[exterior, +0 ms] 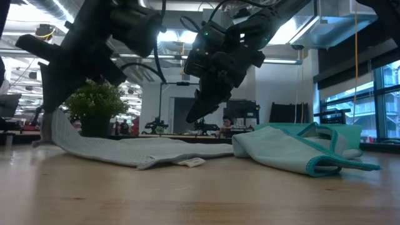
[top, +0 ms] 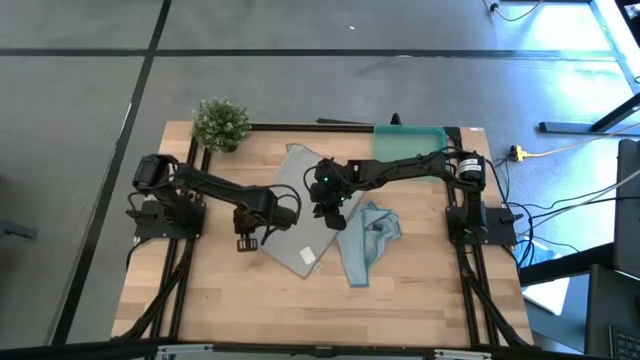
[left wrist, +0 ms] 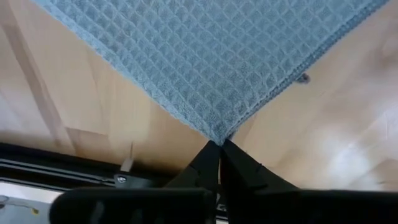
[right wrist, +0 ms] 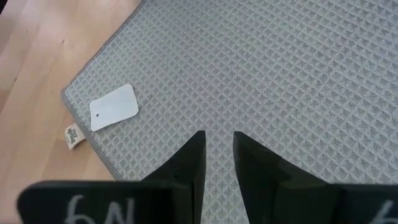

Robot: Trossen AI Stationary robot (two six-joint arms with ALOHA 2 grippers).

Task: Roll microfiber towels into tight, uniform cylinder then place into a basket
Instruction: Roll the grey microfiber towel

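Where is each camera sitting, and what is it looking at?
High view: above, looking straight down at the table, both arms, grey towel, blue towel, basket.
Low view: at tabletop height, looking across; arms hang from above.
Left wrist view: on the left arm; left gripper pinches the grey towel's corner.
Right wrist view: on the right arm; right gripper over the grey towel.
All views share the grey towel.
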